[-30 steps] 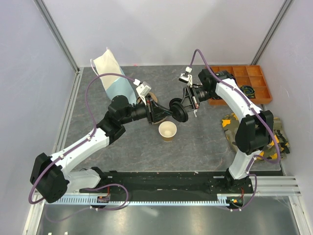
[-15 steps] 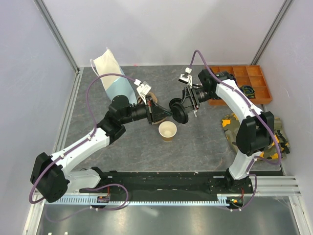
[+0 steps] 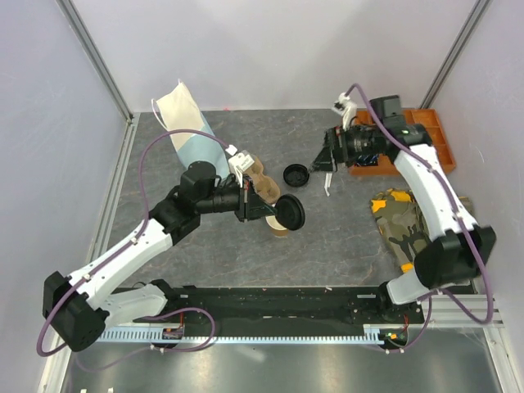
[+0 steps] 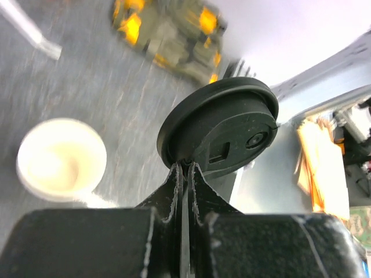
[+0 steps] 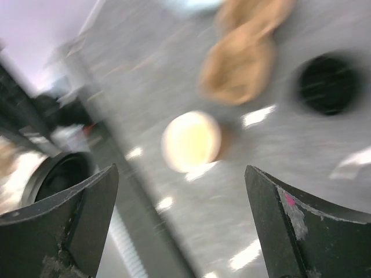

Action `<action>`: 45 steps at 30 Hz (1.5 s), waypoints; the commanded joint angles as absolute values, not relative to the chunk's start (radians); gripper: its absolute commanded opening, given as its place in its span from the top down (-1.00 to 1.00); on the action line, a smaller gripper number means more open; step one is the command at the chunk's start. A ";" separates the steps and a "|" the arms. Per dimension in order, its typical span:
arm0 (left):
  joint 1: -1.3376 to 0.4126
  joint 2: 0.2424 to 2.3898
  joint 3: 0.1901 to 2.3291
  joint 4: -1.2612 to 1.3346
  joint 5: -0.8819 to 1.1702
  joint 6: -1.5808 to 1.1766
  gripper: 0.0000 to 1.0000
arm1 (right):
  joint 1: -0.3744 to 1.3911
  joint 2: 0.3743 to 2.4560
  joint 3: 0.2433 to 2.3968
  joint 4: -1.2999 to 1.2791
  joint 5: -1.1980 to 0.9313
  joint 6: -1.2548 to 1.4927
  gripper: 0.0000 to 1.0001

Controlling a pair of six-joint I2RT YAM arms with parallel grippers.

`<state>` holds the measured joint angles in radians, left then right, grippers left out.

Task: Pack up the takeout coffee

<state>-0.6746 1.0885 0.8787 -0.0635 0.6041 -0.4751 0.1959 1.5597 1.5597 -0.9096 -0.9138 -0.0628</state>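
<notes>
The takeout coffee is in two parts. Its tan paper cup (image 4: pixel 61 156) stands open on the table, cream-white inside, also seen from the right wrist (image 5: pixel 191 141). In the top view the cup (image 3: pixel 281 228) is partly hidden behind its black lid (image 3: pixel 291 211). My left gripper (image 3: pixel 273 207) is shut on the rim of that lid (image 4: pixel 220 127), holding it on edge well above the cup. My right gripper (image 3: pixel 325 164) is open and empty, off to the right, with nothing between its fingers (image 5: pixel 181 171).
A second black lid (image 3: pixel 295 175) lies flat on the table behind the cup. The tan pulp carrier (image 3: pixel 257 175) sits by the left wrist, and a light-blue bag (image 3: pixel 187 127) stands at the back left. An orange tray (image 3: pixel 422 135) and a camouflage cloth (image 3: pixel 399 219) are on the right.
The lid passed from my right gripper to my left. The right gripper opened and drew back to the right. The left arm brought the lid down a little, still well above the cup.
</notes>
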 commanded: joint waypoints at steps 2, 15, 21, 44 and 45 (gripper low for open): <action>-0.672 1.130 1.107 -0.566 0.545 -0.203 0.96 | 0.192 1.414 1.545 -0.732 -0.517 -0.035 -0.96; -0.673 1.498 1.476 -1.014 0.413 0.037 0.96 | 0.155 1.381 1.456 -0.776 -0.637 -0.031 -0.96; -0.673 1.629 1.597 -1.124 0.356 0.038 0.96 | 0.156 1.399 1.373 -0.770 -0.758 -0.037 -0.96; -0.686 1.962 1.899 -1.252 0.314 -0.002 0.96 | 0.155 1.327 1.078 -0.609 -0.854 -0.003 -0.85; -0.687 1.968 1.901 -1.255 0.319 -0.002 0.96 | 0.155 1.330 1.078 -0.611 -0.854 -0.002 -0.79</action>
